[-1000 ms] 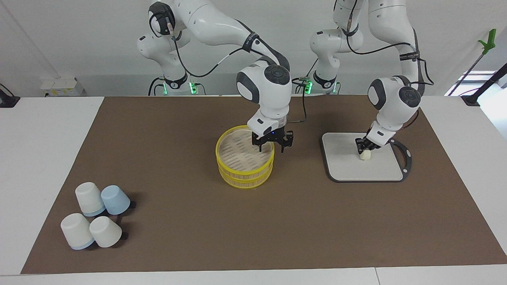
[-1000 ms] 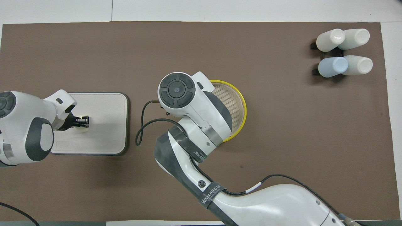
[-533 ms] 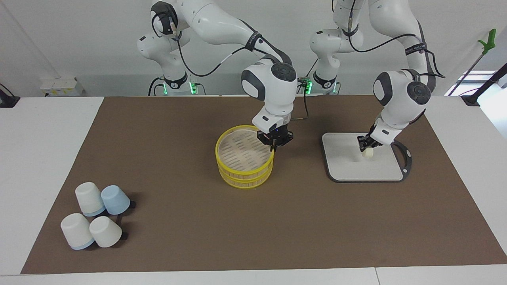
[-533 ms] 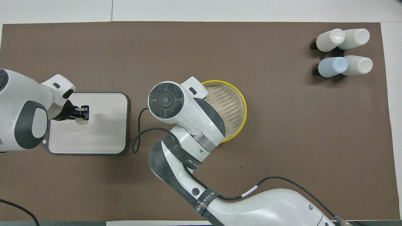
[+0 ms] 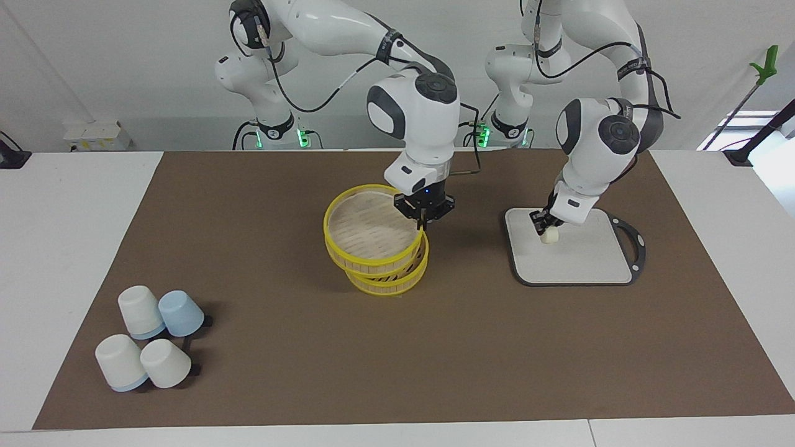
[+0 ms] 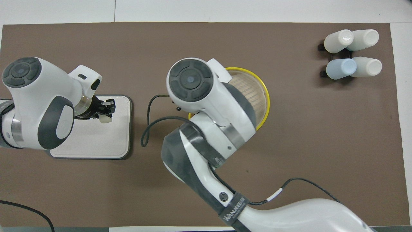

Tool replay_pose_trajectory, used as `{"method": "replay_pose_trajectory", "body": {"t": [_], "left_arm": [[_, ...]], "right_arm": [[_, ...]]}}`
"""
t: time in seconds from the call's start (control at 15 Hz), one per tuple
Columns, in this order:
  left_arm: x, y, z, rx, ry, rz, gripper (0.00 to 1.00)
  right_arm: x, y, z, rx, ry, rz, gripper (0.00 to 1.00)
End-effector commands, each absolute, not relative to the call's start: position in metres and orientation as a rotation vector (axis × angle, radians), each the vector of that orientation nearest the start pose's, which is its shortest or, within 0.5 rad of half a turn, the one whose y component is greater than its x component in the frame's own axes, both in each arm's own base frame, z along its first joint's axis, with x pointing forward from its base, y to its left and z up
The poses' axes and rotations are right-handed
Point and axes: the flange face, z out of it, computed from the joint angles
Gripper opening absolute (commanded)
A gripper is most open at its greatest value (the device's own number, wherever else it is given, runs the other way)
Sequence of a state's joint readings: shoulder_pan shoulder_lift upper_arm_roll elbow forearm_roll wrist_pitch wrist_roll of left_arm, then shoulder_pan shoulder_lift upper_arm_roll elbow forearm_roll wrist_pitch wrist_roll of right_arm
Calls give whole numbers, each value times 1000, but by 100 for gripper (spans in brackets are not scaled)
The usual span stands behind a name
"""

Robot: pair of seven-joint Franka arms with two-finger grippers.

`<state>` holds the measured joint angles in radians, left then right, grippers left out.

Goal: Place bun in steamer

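Observation:
The steamer's yellow-rimmed lid [image 5: 370,230] hangs tilted, raised off the yellow-rimmed basket [image 5: 390,282] at the mat's middle. My right gripper [image 5: 423,217] is shut on the lid's rim on the side toward the left arm's end. In the overhead view the right arm hides that gripper and only part of the lid [image 6: 254,93] shows. My left gripper [image 5: 544,224] is shut on the small cream bun [image 5: 548,235] and holds it well above the grey board [image 5: 584,264]. The left gripper [image 6: 105,112], the bun [image 6: 105,119] and the board [image 6: 96,143] also show from overhead.
Several upturned cups [image 5: 149,338], white and pale blue, stand at the right arm's end of the brown mat, far from the robots; they also show in the overhead view [image 6: 352,53]. A black cable [image 6: 146,129] loops between the board and the steamer.
My right gripper has shut on the lid's rim and raised it off the basket, tilted. My left gripper has lifted the bun off the board and carried it toward the steamer.

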<state>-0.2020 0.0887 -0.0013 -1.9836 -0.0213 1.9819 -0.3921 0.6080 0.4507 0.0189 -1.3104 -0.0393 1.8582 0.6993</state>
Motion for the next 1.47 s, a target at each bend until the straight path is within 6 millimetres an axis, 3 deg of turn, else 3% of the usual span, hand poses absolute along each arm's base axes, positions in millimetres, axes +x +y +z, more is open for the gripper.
{"method": "replay_pose_trajectory", "body": {"t": [0.0,0.27,0.53,0.67,0.87,1.07,1.27,1.4], "left_arm": [[555,-146,427,-3119,-421,151,30],[545,-212,439,-3109,-442,147,30],[550,-274,465,-3186,-556,141,30],[559,-302,477,-3223,-556,177,30],[543,-381,477,-3215,-604,176,31],[553,-450,441,-3139,-618,238,31],[537,-467,419,-3117,-552,224,33],[537,-470,400,-3122,-555,212,34]], "right_arm": [[594,329,536,-3085,-14,-108,0],[625,225,550,-3123,-131,-74,0],[647,133,538,-3136,-101,-36,0],[649,107,531,-3139,-120,-20,0],[651,80,527,-3140,-60,-7,0],[641,61,511,-3137,-16,3,0],[641,53,511,-3134,-56,3,0],[642,50,511,-3132,-48,3,0]]}}
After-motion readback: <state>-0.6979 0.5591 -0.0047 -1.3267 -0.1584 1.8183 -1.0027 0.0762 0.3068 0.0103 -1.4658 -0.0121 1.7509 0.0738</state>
